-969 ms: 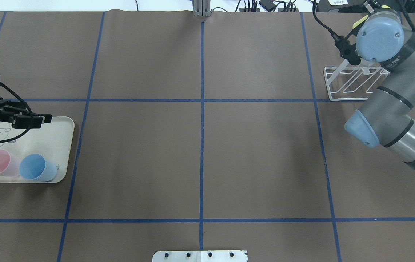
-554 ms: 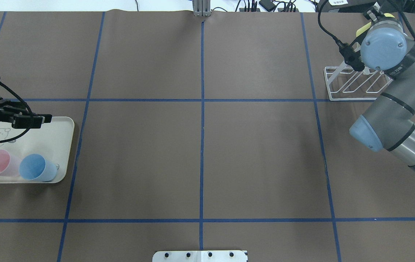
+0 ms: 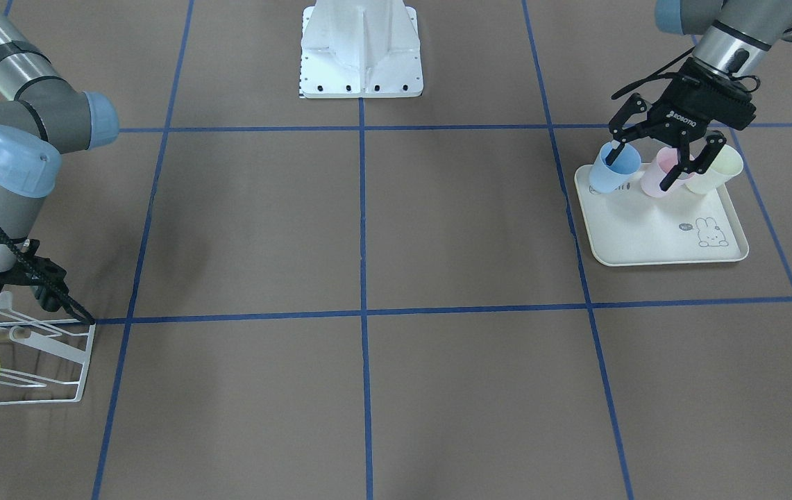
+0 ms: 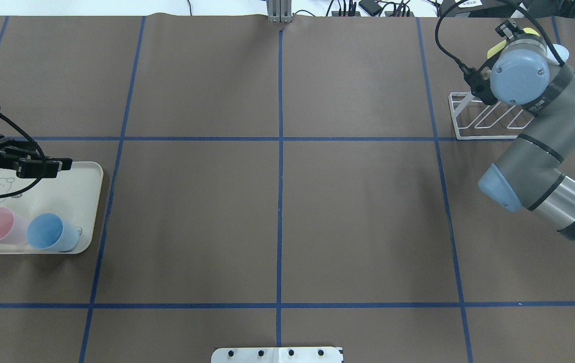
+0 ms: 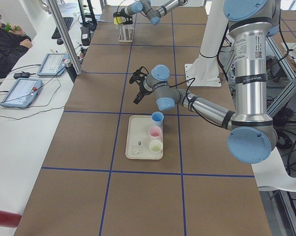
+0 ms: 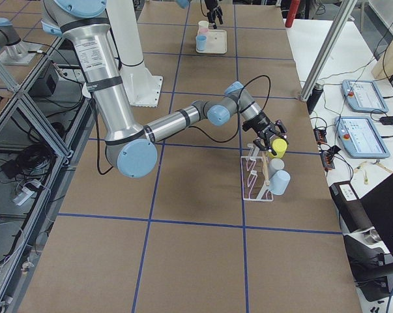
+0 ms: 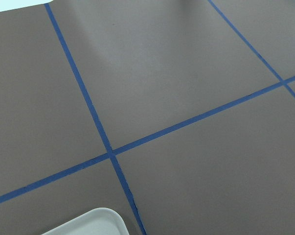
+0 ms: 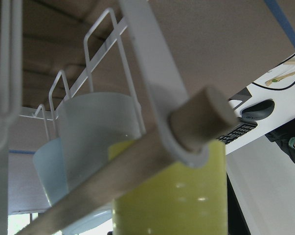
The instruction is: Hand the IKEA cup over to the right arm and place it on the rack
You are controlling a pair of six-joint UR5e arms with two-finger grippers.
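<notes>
My right gripper is at the white wire rack and looks shut on a yellow IKEA cup, held up against the rack's wooden dowel. The right wrist view shows this yellow cup just behind the dowel's end. A white cup and a light-blue cup hang on the rack. My left gripper hovers open beside the cream tray, which holds a blue cup, a pink cup and a pale yellow cup.
Blue tape lines divide the brown table into squares. The robot's white base stands at the table's middle edge. A person sits at a side desk with tablets. A long black cable loops from my right wrist.
My right arm's wrist has shifted down a little at the rack. The left arm and the cups on the tray have not moved.
</notes>
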